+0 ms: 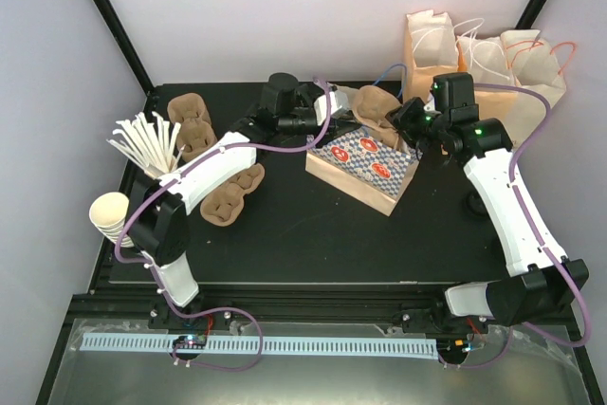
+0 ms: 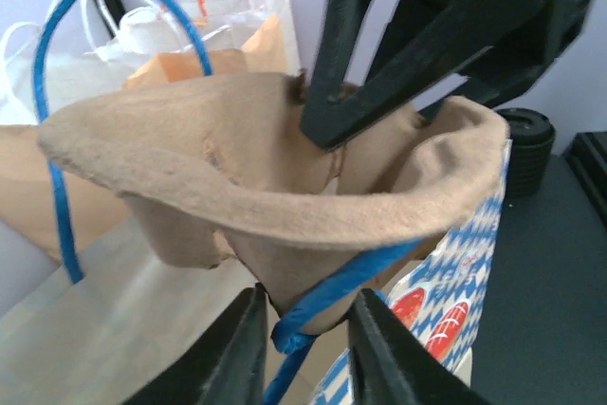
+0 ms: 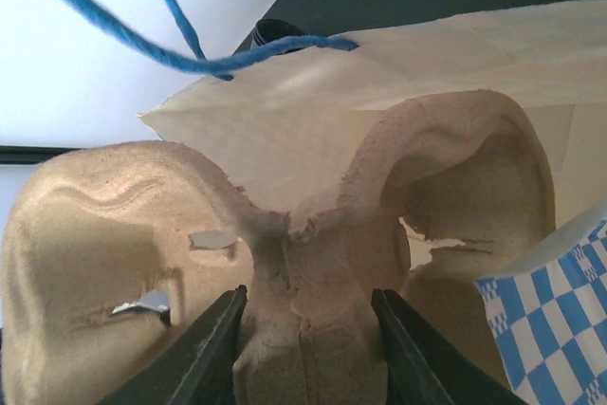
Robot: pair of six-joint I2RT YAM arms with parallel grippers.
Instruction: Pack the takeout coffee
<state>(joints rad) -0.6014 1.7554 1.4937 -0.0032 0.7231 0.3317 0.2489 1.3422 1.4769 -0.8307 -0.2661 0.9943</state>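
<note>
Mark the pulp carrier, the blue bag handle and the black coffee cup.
pulp carrier [image 3: 303, 348]: right wrist view, on its centre rib.
blue bag handle [image 2: 351, 285]: left wrist view, on the lower strand under the carrier.
black coffee cup [image 2: 527, 144]: left wrist view, on the ribbed lid edge.

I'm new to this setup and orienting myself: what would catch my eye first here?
At the far middle of the table, the right gripper clamps a pulp cup carrier by a blue-checked paper bag. Pale stirrers fan out at the left edge; handled paper bags stand at the far right.
</note>
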